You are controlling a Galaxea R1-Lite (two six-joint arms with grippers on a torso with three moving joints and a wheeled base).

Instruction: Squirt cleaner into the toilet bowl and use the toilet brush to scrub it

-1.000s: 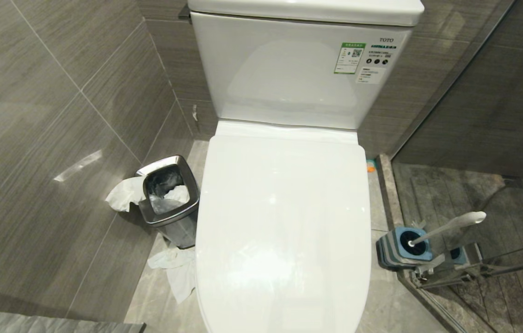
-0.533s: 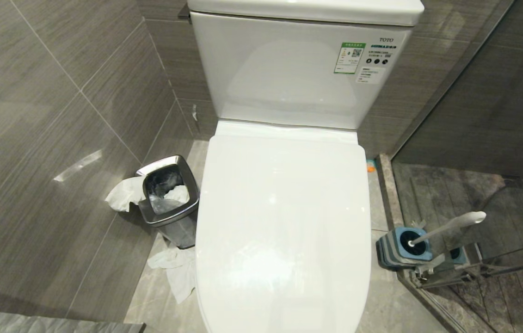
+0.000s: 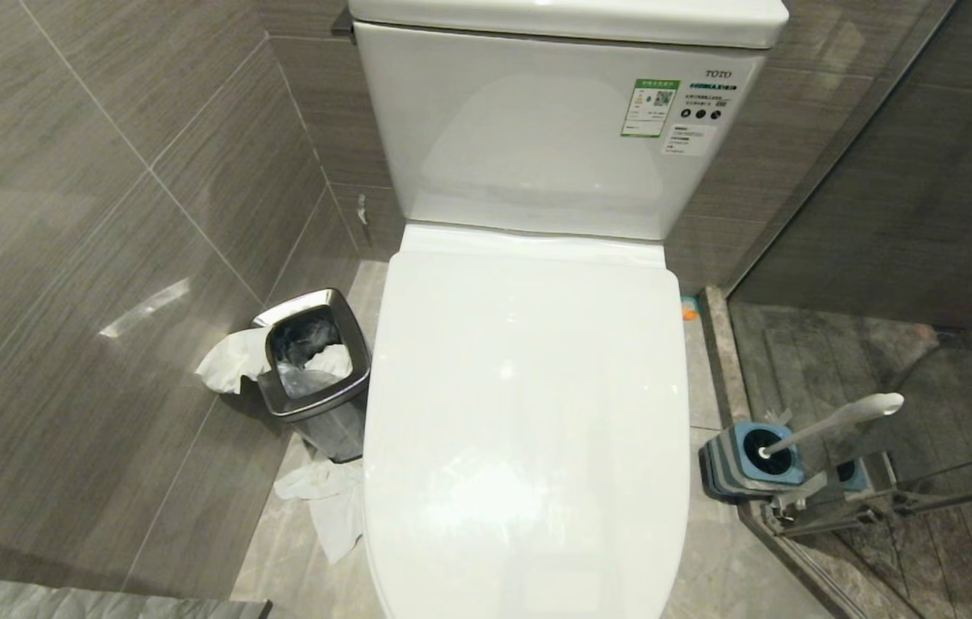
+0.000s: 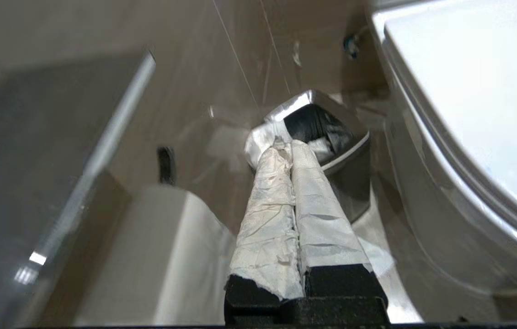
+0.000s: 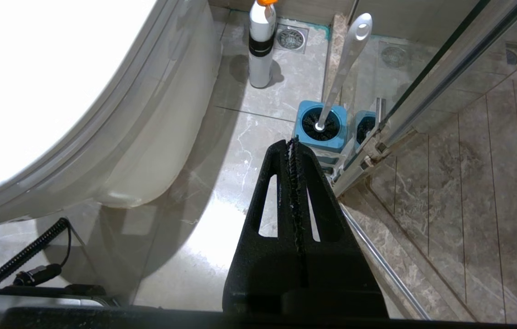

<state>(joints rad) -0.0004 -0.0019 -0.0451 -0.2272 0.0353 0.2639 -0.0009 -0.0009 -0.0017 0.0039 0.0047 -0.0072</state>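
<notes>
The toilet's white lid (image 3: 528, 413) is down, so the inside of the toilet bowl is hidden; its outer wall (image 5: 148, 151) shows in the right wrist view. No cleaner liquid is visible. The toilet brush (image 3: 838, 419) stands tilted in its blue holder (image 3: 748, 460) on the floor right of the toilet, its black bristles (image 5: 320, 122) sunk in the holder. My right gripper (image 5: 292, 142) is shut and empty, held up above the height of the lid, well back from the holder. My left gripper (image 4: 288, 147), its fingers wrapped in white tape, is shut and empty, pointing at the bin. Neither arm shows in the head view.
A steel-rimmed bin (image 3: 314, 361) with crumpled paper (image 3: 232, 357) around it stands left of the toilet, by the tiled wall. A white bottle with an orange cap (image 5: 260, 45) stands on the floor behind the brush holder. A glass shower screen (image 5: 441, 77) with a metal rail bounds the right side.
</notes>
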